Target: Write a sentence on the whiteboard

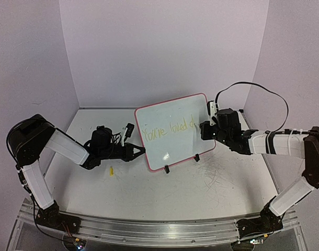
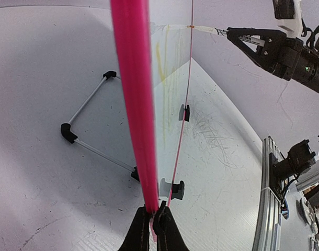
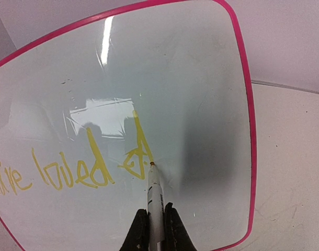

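**A:** Where's the board standing?

**B:** The small glossy white whiteboard (image 1: 172,149), with rounded corners and a thin pink-red rim, is propped on its silvery-grey wire stand (image 2: 91,130). It's about mid-way across the pale grey table (image 1: 149,196), a little toward the far edge, face tipped back.

**A:** And the left arm?

**B:** The left gripper (image 1: 143,150) is clamped on the rim at the board's left edge. In its wrist view both fingers (image 2: 163,226) press on the pink strip.

**A:** The right one?

**B:** The right gripper (image 3: 155,230) has its jaws closed round a slim white-barrelled marker (image 3: 154,196), whose tip touches the board's face in its right half.

**A:** What's written?

**B:** The sentence (image 3: 70,172), in thin pale-yellow handwriting, reads "You're loved" and then a "d". The tip sits at that last letter's foot.

**A:** Anything else?

**B:** A small yellow piece (image 1: 111,171) lies toward the table's left edge, just nearer than the left gripper. Faint grey scratch marks (image 1: 217,170) show near the board's right foot.
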Robot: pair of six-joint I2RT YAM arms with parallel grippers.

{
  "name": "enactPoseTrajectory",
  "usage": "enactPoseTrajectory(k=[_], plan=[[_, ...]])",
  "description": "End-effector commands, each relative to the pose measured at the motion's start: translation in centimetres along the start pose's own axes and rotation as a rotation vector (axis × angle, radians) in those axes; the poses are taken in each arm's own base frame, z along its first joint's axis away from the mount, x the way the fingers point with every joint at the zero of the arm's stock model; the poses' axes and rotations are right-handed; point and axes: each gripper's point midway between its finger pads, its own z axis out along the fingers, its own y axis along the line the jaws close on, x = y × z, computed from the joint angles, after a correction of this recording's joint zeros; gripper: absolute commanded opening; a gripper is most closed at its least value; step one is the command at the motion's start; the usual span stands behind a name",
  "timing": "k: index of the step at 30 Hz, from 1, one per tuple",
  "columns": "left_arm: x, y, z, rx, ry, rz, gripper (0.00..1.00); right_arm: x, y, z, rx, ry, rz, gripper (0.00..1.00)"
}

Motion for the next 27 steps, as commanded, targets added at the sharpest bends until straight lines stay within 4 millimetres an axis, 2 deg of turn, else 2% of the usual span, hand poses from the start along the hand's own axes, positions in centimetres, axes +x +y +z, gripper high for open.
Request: enactPoseTrajectory(k=[1, 8, 14, 20, 27], plan=[[1.6, 1.1, -0.2, -0.058, 0.055, -0.018, 0.0, 0.5, -0.6, -0.5, 0.015, 0.021, 0.007, 0.0], [1.7, 1.1, -0.3, -0.064, 0.055, -0.017, 0.0, 0.2, -0.2, -1.0, -0.009, 0.027, 0.006, 0.0], [1.7, 1.1, -0.3, -0.062, 0.057, -0.017, 0.0, -2.8, 0.0, -2.4, -0.044, -0.053, 0.018, 0.0], [1.5, 1.0, -0.2, -0.059, 0.058, -0.016, 0.0, -3.9, 0.0, -1.4, -0.044, -0.073, 0.022, 0.0], [1.6, 1.0, -0.3, -0.061, 0.062, -0.014, 0.0, -3.5, 0.5, -0.6, -0.074, -0.061, 0.012, 0.0]])
